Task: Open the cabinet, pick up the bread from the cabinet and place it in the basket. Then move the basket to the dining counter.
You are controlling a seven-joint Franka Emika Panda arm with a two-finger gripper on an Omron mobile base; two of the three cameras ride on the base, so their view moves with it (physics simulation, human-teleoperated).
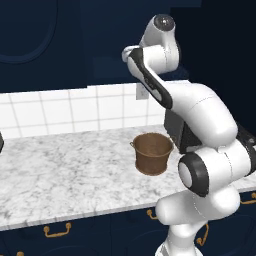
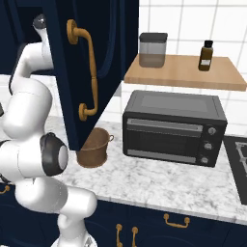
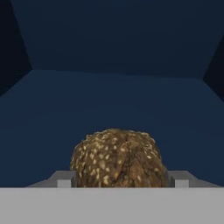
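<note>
— Dark blue walls of the big navy wall cabinet (image 3: pixel 113 52) sit all around the small lumpy brown bread roll (image 3: pixel 118 158).

— Has the pincer (image 3: pixel 119 178) got it?

— Its tips sit wide, one each side. I cannot tell if they squeeze.

— What could go wrong?

— Bread could slip and miss the brown woven basket (image 1: pixel 152 152) on the marble tabletop (image 1: pixel 60 170).

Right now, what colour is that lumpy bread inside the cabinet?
Brown, speckled with pale golden flecks. The bread shows best in the hand view.
</note>
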